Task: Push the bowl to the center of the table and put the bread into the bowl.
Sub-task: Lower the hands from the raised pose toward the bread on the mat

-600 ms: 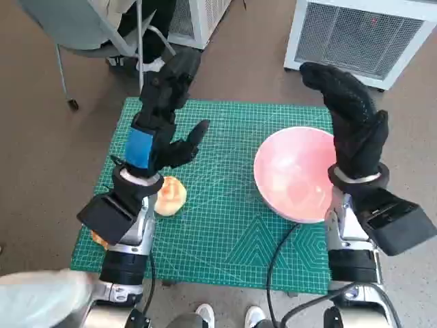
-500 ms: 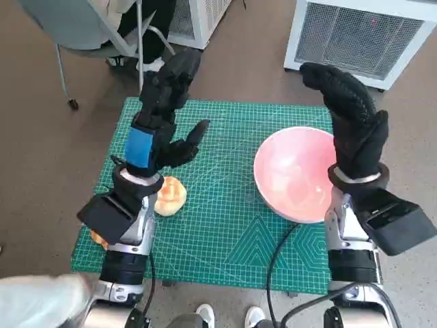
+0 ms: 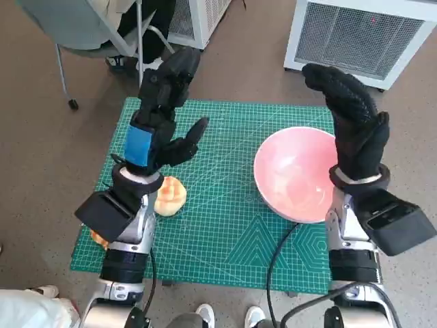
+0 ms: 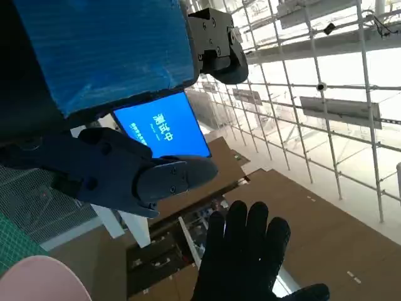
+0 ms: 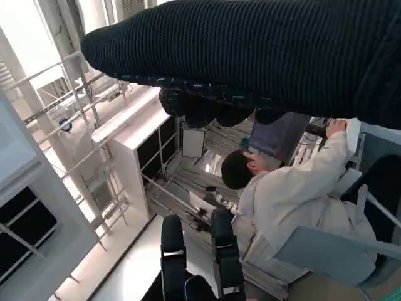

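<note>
Nothing shifted, left hand (image 3: 160,113) fingers spread above bread (image 3: 169,195), right hand (image 3: 351,116) open beside bowl (image 3: 295,173)

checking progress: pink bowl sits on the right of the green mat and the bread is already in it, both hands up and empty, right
Not quite. The bread lies on the green mat beside the left hand's forearm, not in the pink bowl; the head view shows this. The rest holds, including the right hand.

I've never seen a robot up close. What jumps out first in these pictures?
Probably the big pink bowl on the right side of the green mat, with the gloved right hand raised open at its far edge. On the other side the left hand, blue tape on its back, is lifted with fingers spread, holding nothing. The bread lies on the mat beside that wrist, untouched.
</note>
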You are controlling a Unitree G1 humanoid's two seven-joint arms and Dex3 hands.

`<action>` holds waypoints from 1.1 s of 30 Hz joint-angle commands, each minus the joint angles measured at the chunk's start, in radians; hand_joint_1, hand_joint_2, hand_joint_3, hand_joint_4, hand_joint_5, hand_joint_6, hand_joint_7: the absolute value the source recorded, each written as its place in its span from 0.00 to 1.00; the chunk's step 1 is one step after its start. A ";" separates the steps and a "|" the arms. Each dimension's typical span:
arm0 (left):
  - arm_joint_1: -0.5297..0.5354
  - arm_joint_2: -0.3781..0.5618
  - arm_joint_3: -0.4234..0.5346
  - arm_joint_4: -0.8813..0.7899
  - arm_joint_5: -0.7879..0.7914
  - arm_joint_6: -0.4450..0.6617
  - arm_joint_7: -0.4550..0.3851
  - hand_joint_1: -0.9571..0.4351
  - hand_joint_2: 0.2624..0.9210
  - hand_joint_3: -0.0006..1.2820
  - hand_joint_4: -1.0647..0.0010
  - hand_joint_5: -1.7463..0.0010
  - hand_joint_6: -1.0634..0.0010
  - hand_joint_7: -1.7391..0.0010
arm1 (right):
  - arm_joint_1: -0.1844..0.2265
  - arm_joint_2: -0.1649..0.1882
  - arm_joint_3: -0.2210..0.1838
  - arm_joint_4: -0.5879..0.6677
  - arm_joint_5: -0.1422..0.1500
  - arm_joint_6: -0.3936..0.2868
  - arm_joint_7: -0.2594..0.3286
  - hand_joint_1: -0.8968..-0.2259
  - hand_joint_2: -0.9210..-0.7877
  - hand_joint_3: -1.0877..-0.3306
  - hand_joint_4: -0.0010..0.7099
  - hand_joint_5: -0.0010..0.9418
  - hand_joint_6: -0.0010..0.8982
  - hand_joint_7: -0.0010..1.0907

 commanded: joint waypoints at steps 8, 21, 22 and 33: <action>-0.012 -0.006 0.003 0.002 -0.017 0.006 -0.008 0.44 1.00 0.40 0.80 0.97 1.00 0.60 | 0.019 -0.019 -0.013 0.016 -0.006 -0.005 0.005 0.44 0.00 0.46 0.51 0.00 0.37 0.08; 0.012 -0.009 0.006 -0.014 -0.024 0.006 -0.013 0.46 1.00 0.39 0.80 0.97 1.00 0.60 | 0.046 -0.116 -0.130 0.156 0.036 -0.086 0.009 0.49 0.00 0.42 0.45 0.00 0.34 0.07; 0.014 -0.008 0.007 -0.015 -0.027 0.007 -0.015 0.46 1.00 0.39 0.80 0.97 1.00 0.60 | 0.051 -0.122 -0.144 0.170 0.024 -0.093 -0.014 0.49 0.00 0.41 0.45 0.00 0.34 0.07; 0.027 -0.011 0.013 -0.010 -0.046 0.000 -0.022 0.46 1.00 0.39 0.80 0.97 1.00 0.58 | 0.083 -0.192 -0.235 0.387 -0.160 -0.176 -0.311 0.49 0.00 0.36 0.46 0.01 0.33 0.08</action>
